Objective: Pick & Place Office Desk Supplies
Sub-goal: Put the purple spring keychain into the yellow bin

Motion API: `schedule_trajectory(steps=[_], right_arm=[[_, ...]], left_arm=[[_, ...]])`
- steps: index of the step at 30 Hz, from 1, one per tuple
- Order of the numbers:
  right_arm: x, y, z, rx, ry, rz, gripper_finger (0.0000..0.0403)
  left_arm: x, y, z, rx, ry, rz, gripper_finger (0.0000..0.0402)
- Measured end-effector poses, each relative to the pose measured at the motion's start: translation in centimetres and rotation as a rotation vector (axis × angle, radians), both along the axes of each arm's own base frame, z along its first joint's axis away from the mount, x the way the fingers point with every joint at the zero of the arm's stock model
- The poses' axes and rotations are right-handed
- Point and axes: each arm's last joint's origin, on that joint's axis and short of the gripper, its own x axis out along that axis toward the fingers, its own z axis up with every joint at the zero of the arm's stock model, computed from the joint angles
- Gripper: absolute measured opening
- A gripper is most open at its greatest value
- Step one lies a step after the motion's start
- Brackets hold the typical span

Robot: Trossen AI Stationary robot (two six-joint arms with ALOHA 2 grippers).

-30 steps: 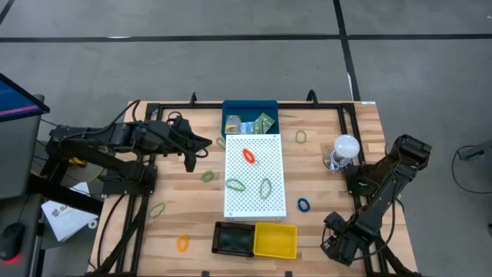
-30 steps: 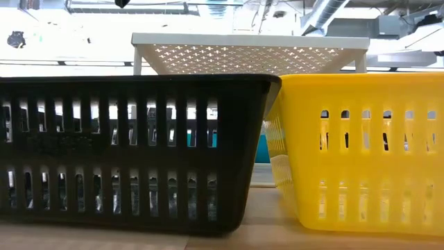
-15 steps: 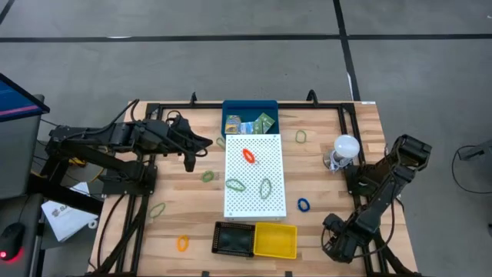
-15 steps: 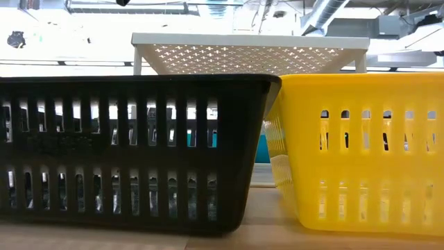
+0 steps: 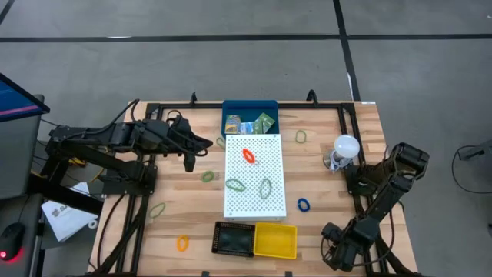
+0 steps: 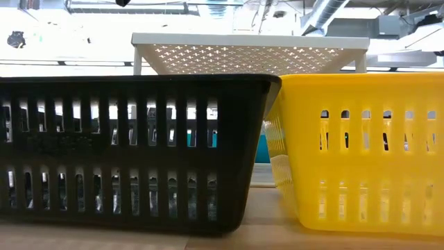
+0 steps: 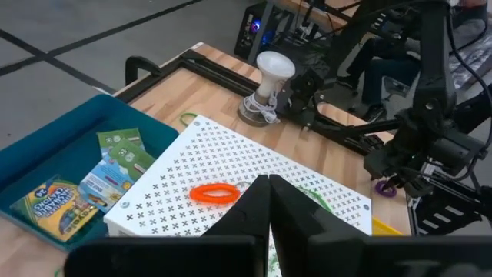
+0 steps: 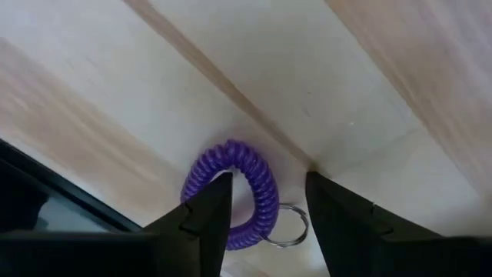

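A purple coil loop [image 8: 244, 192] with a small metal ring lies on the wood at the table's near right corner. My right gripper [image 8: 269, 181] points down over it, open. One finger [image 8: 201, 214] is over the loop and the other [image 8: 340, 215] is beside it, with the loop's one side between them. In the high view this gripper [image 5: 337, 254] is at the near right corner. My left gripper [image 7: 269, 183] hovers shut and empty left of the white perforated board [image 5: 254, 201]. Red [image 5: 249, 155] and green [image 5: 235, 185] bands lie on the board. My right gripper comes at the purple coil loop from above, its fingers standing on either side of one arc of the coil [image 8: 265, 201]. I cannot tell whether the fingers touch it. The loop lies flat on the table.
Printed packets lie in a blue tray [image 5: 270, 105] behind the board. A black basket [image 5: 234, 239] and a yellow basket [image 5: 275, 240] stand at the near edge. A white bulb [image 5: 344, 148] stands at the right. Loose bands: blue [image 5: 304, 205], green [image 5: 300, 137], orange [image 5: 183, 243].
My right arm has sunk toward the table at its near right corner, with the gripper going down. My left arm has kept still.
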Motion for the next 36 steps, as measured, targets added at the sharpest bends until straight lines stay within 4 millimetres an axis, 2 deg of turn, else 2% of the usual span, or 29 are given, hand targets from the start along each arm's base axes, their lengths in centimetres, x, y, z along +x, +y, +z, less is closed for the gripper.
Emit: schedule_trajectory(steps=[4,7,14,16,22,25,29,36], right_arm=[[0.4,-0.3,0.0,-0.029,0.004,-0.021,0.0159],[0.5,-0.7,-0.1,-0.046,0.018,-0.028,0.0137],[0.7,-1.0,-0.2,-0.07,0.004,0.007,0.0029],[0.7,-1.1,-0.1,-0.07,-0.001,0.022,0.0012],[0.8,-1.6,0.9,-0.083,-0.071,0.012,0.0007],[0.9,-2.7,1.7,-0.156,-0.148,-0.014,0.0005],[1.2,-3.7,3.9,-0.134,-0.211,-0.05,0.0003],[3.2,-7.2,7.6,-0.125,-0.407,-0.14,0.0001]], left_arm=[[0.1,-0.1,0.2,-0.009,-0.024,-0.014,0.0],[0.2,-0.1,0.4,-0.012,-0.044,-0.016,0.0],[0.2,-0.1,0.5,-0.013,-0.055,-0.016,0.0],[0.2,-0.1,0.5,-0.013,-0.055,-0.016,0.0],[0.2,-0.2,0.5,-0.013,-0.054,-0.023,0.0],[0.1,-0.6,0.4,-0.013,-0.049,-0.04,0.0],[0.1,-1.1,0.3,-0.012,-0.036,-0.065,0.0],[0.0,-1.3,0.2,-0.01,-0.024,-0.079,0.0]])
